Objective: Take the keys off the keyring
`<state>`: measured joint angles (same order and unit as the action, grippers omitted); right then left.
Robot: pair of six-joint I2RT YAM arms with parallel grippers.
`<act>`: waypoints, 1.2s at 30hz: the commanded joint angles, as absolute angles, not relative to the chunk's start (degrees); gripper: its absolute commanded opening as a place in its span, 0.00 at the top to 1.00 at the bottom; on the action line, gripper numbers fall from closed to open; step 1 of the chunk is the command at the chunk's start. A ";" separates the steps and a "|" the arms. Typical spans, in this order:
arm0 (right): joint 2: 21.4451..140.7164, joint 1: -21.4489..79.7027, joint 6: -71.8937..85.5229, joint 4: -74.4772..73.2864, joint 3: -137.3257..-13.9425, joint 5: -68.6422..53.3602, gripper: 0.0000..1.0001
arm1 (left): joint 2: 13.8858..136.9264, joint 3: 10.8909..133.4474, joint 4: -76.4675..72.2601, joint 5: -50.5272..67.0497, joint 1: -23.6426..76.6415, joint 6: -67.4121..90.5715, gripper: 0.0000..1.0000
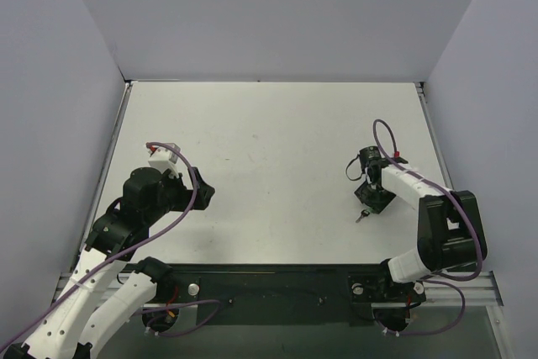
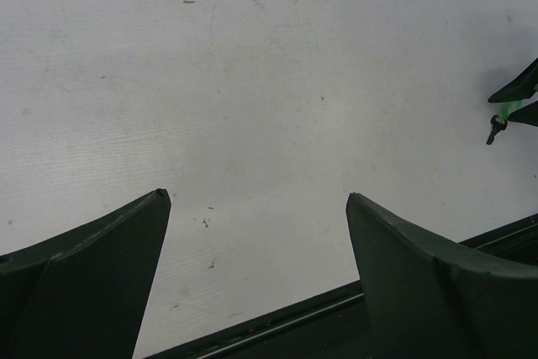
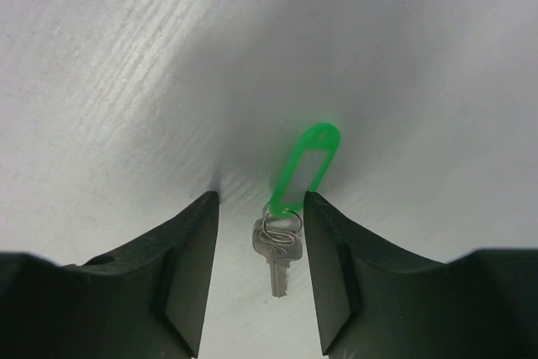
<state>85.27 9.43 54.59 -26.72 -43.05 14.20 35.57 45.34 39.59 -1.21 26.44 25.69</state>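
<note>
Key (image 3: 279,251) between right gripper (image 3: 261,201) fingers (image 3: 189,268)

The key (image 3: 280,254) is plain silver, and so is the thin wire loop (image 3: 282,224) at twelve o'clock from it. The keyring tag (image 3: 304,166), at one o'clock, is bright green with a paler middle. The table (image 1: 269,140) is white with faint streaks and a few dark specks. The left gripper (image 2: 257,197) and right gripper (image 3: 261,199) are dark, nearly black green. The left arm (image 1: 80,296) and right arm (image 1: 408,182) are white with black joints and carry purple cables (image 1: 204,192). The walls (image 1: 277,14) are pale lavender grey.
</note>
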 commanded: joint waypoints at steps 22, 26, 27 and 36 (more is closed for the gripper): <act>94.12 34.97 68.29 -24.61 -48.76 15.20 0.83 | 35.25 45.26 36.74 -0.70 26.28 24.79 0.03; 96.68 36.74 67.85 -25.58 -51.50 15.91 0.85 | 35.42 45.35 36.91 -0.70 26.28 24.87 0.03; 96.94 36.74 67.33 -26.10 -51.76 16.08 0.85 | 35.42 45.35 36.91 -0.70 26.28 24.87 0.03; 98.61 36.83 61.97 -29.18 -54.93 18.45 0.85 | 35.60 45.35 36.83 -0.70 26.28 24.87 0.03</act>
